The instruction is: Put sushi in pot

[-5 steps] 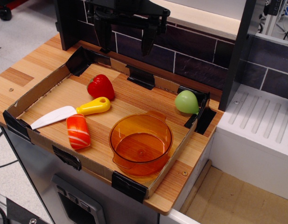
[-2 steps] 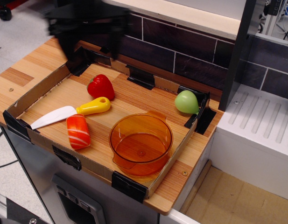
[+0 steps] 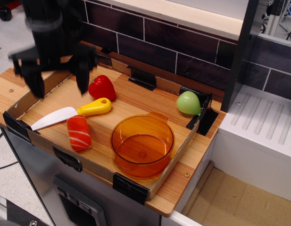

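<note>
The sushi (image 3: pixel 79 133), an orange-red block with white stripes, lies in the tray near the front left edge. The translucent orange pot (image 3: pixel 142 144) stands to its right, empty, near the tray's front right corner. My black gripper (image 3: pixel 59 89) hangs open and empty above the left part of the tray. It is behind and left of the sushi, well above it and clear of everything. Its image is blurred by motion.
A cardboard-walled wooden tray (image 3: pixel 46 84) holds a red toy pepper (image 3: pixel 102 87), a yellow-handled toy knife (image 3: pixel 70 112) and a green toy fruit (image 3: pixel 188 102). A dark tiled wall rises behind. A white drain rack (image 3: pixel 263 127) is at right.
My gripper has moved from the back centre to the left and down toward the tray's left side. The objects have not moved.
</note>
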You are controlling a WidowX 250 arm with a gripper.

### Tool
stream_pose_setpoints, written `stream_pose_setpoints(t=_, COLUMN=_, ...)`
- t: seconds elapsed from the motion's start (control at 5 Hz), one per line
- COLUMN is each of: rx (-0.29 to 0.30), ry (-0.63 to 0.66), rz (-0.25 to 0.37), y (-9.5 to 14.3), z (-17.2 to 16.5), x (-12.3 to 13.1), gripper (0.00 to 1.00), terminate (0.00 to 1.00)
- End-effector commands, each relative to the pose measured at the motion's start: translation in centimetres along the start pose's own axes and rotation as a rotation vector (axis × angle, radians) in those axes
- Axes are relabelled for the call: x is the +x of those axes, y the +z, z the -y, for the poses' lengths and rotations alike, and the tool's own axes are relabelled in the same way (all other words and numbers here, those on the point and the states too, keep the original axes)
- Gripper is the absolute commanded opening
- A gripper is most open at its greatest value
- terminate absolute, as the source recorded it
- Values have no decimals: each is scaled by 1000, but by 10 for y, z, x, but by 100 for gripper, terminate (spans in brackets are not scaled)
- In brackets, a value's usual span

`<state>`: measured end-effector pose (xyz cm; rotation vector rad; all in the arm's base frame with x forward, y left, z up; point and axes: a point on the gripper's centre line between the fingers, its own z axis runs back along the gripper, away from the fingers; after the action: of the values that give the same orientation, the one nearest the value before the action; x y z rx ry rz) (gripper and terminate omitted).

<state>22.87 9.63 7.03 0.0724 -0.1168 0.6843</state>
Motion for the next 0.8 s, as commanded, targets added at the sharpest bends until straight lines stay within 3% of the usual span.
stream_pose_setpoints(t=0.0, rx=-40, ry=39, rz=14, y=-17, z=7, x=-5, gripper=100, terminate=0)
stream_pose_setpoints(t=0.2, rx=-30, ry=32, rz=44, y=-30, z=9, x=-10, gripper=100, terminate=0)
stream_pose_setpoints(t=0.6, rx=18, ry=3, rz=5, y=-51, z=11, x=-18, gripper=100, terminate=0)
